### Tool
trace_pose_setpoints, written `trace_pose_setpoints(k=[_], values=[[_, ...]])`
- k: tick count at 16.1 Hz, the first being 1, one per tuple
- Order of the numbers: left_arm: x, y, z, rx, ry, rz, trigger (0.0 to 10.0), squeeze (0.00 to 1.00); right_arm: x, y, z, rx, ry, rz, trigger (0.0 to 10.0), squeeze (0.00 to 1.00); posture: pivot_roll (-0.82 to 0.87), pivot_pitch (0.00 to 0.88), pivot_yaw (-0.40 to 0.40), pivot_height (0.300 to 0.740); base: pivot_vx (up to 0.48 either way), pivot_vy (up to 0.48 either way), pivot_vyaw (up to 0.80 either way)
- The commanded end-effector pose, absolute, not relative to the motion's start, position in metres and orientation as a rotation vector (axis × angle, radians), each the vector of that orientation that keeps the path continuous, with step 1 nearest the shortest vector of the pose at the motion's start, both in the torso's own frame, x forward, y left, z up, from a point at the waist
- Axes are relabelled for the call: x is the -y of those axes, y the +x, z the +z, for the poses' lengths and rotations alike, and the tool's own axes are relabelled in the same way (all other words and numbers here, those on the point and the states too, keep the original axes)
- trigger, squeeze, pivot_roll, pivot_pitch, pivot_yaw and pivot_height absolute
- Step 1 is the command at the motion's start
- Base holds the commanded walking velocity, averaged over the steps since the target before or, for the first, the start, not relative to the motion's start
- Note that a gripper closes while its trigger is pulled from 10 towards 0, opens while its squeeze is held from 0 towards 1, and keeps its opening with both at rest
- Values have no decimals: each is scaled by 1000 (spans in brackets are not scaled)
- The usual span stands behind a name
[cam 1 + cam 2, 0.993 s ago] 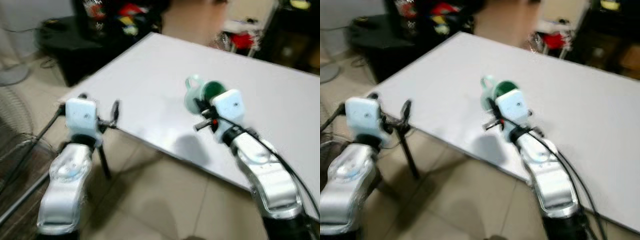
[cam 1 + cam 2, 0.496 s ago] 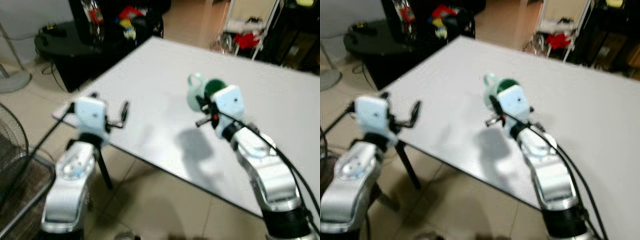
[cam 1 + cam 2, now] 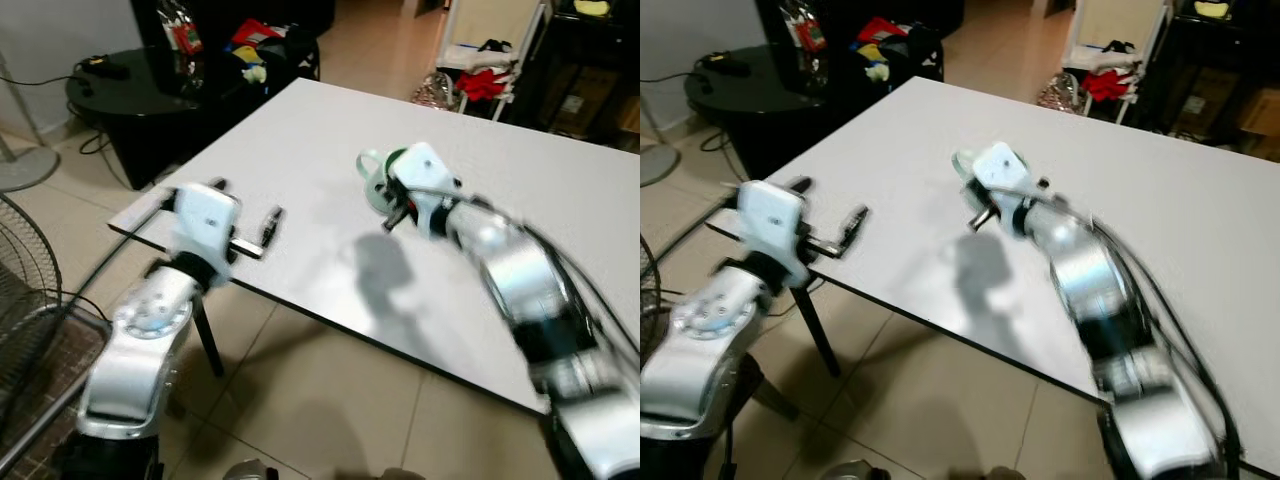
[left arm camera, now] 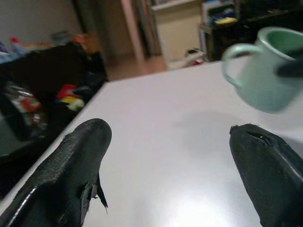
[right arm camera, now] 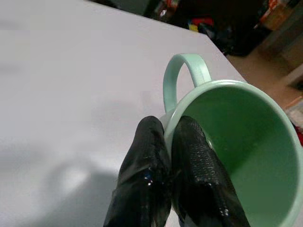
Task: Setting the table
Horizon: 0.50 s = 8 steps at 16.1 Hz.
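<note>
A pale green mug (image 5: 227, 142) hangs above the white table (image 3: 300, 140), tilted, with its handle (image 5: 182, 73) toward the far side. My right gripper (image 5: 168, 156) is shut on the mug's rim, one finger (image 5: 142, 179) outside the wall and one inside. In the eye views the mug (image 3: 378, 185) shows just beyond the right wrist, over the table's middle. My left gripper (image 3: 272, 222) is open over the table's near left corner, its two black fingers (image 4: 71, 161) spread wide with nothing between them. The mug (image 4: 265, 71) shows ahead of it.
A black round side table (image 3: 120, 90) with clutter stands beyond the table's left corner. A wire fan guard (image 3: 25, 290) is on the floor at left. A rack with red cloth (image 3: 480, 75) stands behind the table. Tiled floor (image 3: 330, 400) lies below the near edge.
The right arm has carried the mug a little left and farther over the table. The left gripper has come forward over the table's near corner. The camera has shifted.
</note>
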<state>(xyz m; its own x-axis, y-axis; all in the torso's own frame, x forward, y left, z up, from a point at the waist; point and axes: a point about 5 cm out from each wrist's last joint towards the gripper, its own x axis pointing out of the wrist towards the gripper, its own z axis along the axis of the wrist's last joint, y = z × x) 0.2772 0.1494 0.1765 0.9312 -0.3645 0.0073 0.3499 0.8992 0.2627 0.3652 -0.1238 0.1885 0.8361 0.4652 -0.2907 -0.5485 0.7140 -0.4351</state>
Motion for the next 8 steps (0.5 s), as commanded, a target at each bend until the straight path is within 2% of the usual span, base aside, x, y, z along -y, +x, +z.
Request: trace_pose_setpoints(k=[1,4,5,8], values=[[-150,280,179,52,289,-399,10000,0,118,376,197,-140,-551,615,10000,0,-38,69,10,740,0,0,0],[-153,278,181,23,303,-467,10000,0,108,395,207,-130,-629,713,10000,0,-35,89,14,740,0,0,0],[-154,276,184,12,315,-503,10000,0,107,401,210,-151,-661,742,10000,0,-20,141,9,740,0,0,0],[-157,271,186,-15,311,-521,10000,0,106,404,206,-209,-724,779,10000,0,-2,194,-5,740,0,0,0]])
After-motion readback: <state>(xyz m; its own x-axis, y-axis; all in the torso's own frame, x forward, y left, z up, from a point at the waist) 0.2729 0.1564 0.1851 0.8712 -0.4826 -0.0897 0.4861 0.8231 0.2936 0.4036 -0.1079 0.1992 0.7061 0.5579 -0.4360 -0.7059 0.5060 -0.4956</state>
